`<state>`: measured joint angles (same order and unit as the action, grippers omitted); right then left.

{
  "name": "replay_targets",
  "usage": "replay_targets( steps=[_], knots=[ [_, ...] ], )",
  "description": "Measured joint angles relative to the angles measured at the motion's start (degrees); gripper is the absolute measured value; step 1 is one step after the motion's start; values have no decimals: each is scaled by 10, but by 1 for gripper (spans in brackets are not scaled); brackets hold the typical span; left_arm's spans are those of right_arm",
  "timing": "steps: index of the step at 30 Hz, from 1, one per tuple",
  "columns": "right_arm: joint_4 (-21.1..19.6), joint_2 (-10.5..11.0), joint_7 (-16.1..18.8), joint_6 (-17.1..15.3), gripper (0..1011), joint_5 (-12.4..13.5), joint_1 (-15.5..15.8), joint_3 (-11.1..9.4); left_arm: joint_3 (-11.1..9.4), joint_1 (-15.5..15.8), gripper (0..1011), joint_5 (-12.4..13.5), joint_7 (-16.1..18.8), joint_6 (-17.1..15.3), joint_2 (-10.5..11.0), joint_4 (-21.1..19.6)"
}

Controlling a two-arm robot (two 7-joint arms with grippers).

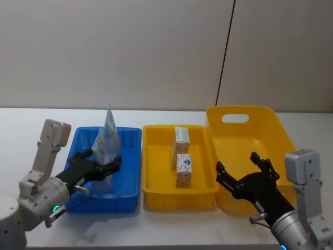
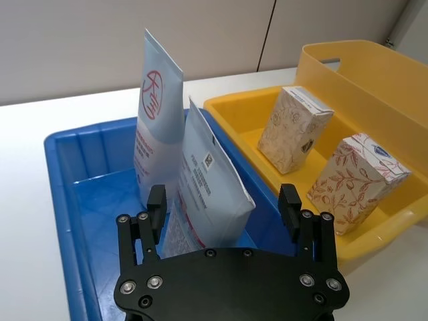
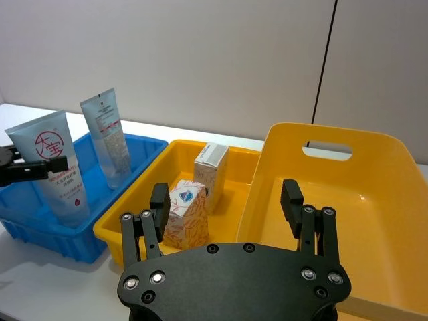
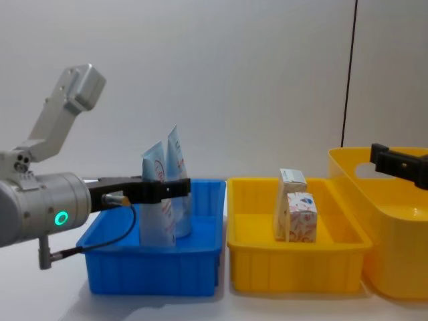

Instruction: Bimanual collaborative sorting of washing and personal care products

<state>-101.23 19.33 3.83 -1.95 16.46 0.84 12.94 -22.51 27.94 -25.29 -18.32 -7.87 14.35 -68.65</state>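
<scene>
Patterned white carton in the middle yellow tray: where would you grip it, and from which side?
Probably its upper half, from above. The patterned carton stands upright, its base below the walls of the yellow tray, with the beige carton close behind. Fingers on its left and right faces would avoid that neighbour. The open right gripper is the nearer one.

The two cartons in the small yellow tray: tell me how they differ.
The beige carton is taller and pale with faint print; the white carton is shorter, with a red-orange leaf pattern and a blue emblem. The beige carton stands farther from the robot, the white carton nearer. Both stand upright in the small yellow tray.
</scene>
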Motion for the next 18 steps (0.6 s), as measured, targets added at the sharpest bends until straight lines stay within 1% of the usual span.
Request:
replay_targets(
  steps=[7,8,11,18],
  knots=[
    [0,0,0,0,1004,0,0,0,-4,13,1001,1,-3,-8,-12,25],
    [0,0,0,0,1003,0,0,0,-4,14,989,2,-3,-9,-13,27],
    [0,0,0,0,1004,0,0,0,-6,19,945,3,-4,-12,-17,36],
    [0,0,0,0,1004,0,0,0,-7,24,756,5,-5,-15,-21,46]
  ],
)
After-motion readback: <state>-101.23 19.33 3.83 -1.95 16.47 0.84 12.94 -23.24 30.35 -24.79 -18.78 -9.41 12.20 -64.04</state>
